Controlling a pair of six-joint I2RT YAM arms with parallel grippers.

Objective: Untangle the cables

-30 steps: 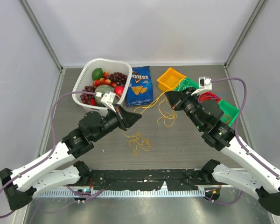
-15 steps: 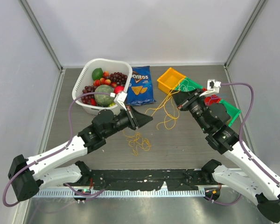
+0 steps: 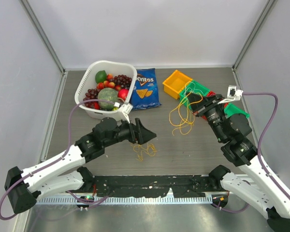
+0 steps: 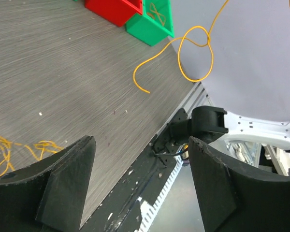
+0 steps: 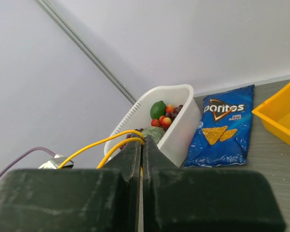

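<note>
Right wrist view: the right gripper pinches a yellow cable; the left gripper hangs, fingers apart, over the table.

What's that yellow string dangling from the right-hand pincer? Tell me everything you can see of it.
The yellow string is thin, limp and smooth-looking. The right pincer is shut on two strands of it. The rest hangs in loose, crossing loops with one free end, over the grey wood-grained table.
</note>
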